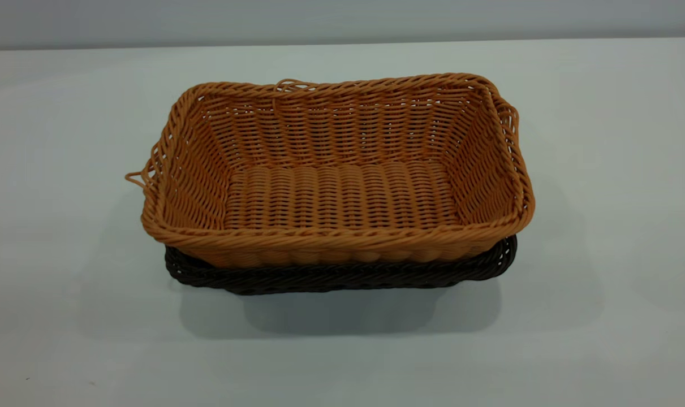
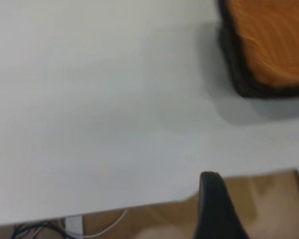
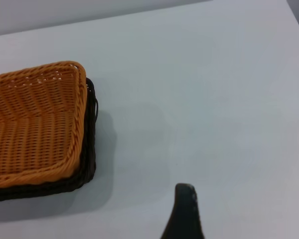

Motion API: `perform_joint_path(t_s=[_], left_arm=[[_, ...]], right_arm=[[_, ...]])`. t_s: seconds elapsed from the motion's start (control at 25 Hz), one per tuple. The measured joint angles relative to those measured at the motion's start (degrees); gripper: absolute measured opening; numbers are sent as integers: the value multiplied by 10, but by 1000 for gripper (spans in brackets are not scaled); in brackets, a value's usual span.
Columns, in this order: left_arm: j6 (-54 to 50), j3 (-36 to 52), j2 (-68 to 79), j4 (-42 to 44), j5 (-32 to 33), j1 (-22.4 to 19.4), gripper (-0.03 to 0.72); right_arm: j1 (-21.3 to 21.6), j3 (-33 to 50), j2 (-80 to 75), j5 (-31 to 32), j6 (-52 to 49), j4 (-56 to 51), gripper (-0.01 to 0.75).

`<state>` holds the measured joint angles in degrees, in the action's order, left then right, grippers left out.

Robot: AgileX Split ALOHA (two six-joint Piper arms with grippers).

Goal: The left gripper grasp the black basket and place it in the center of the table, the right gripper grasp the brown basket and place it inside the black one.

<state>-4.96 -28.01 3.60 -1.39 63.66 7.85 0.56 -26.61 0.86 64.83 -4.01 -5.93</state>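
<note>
Both hands are drawn back and grip nothing, the left hand (image 2: 217, 206) and right hand (image 3: 184, 211) each showing one finger, their openness untellable, while the brown basket (image 1: 342, 186) sits nested inside the black basket (image 1: 342, 276) mid-counter (image 1: 65, 141), so the task looks done.

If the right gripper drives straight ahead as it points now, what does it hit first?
Probably only bare table. The right gripper aims past the nested brown basket, which sits off to one side, though depth is unclear.

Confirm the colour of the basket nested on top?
Orange-tan weave: the brown basket, sitting inside the black basket; clearest in the exterior view.
</note>
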Motion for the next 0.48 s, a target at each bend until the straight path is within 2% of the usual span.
perform_joint_path(t_s=[0.12, 0.2, 0.48], left_arm=[[0, 0, -31, 0, 0, -57, 391], [0, 0, -46, 0, 2, -74, 391], [0, 0, -47, -1, 2, -77, 391]], right_arm=[[0, 1, 0, -1, 0, 0, 533], [0, 1, 0, -1, 0, 0, 533], [0, 1, 0, -1, 0, -1, 533]])
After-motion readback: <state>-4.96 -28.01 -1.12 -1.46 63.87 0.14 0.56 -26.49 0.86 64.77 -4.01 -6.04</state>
